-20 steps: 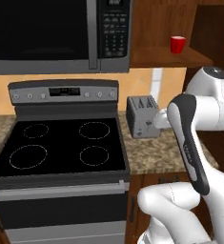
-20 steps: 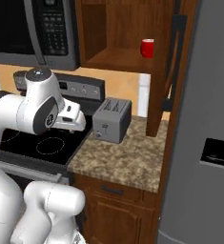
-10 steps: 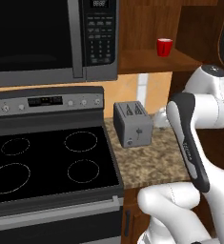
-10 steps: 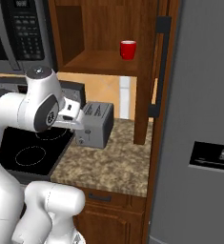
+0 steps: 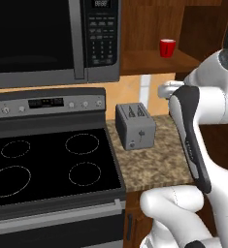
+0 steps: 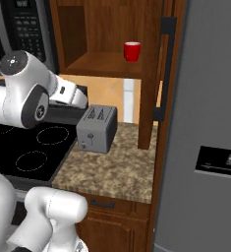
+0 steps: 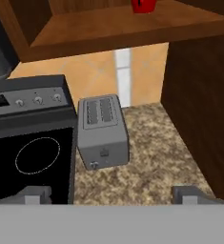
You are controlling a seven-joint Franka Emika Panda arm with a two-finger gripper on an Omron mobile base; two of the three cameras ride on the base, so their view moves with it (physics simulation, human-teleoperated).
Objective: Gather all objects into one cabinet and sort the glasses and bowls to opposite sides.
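The small bright red handled mug [image 5: 167, 47] is seen upright on the broad shelf board of the dark reddish-brown wooden wall cabinet [image 5: 149, 60], towards the outer edge of the board. In the right base view the same mug [image 6: 132, 51] is shown near the right end of the shelf, with the wood-panelled back behind it and the cabinet's side wall [image 6: 71, 29] to its left. In the hand view just the lower part of the mug [image 7: 143, 5] is caught at the top edge, above the shelf board [image 7: 113, 29].

A grey two-slot toaster [image 5: 135, 126] is placed on the speckled brown granite counter [image 5: 154, 162], just beside the black glass-topped stove [image 5: 47, 167]. The slots are seen from above in the hand view [image 7: 102, 131]. A black and silver microwave [image 5: 52, 38] above the stove is shown best in the left base view. A tall grey refrigerator [image 6: 205, 123] with a black dispenser panel is shown in the right base view, to the right of the cabinet.

The two-finger gripper [image 7: 112, 194] is held at about the height of the shelf, above the counter and near the toaster. Its two grey fingertips [image 7: 37, 194] are set wide apart, with nothing between them; the jaws are released and nothing is grasped.
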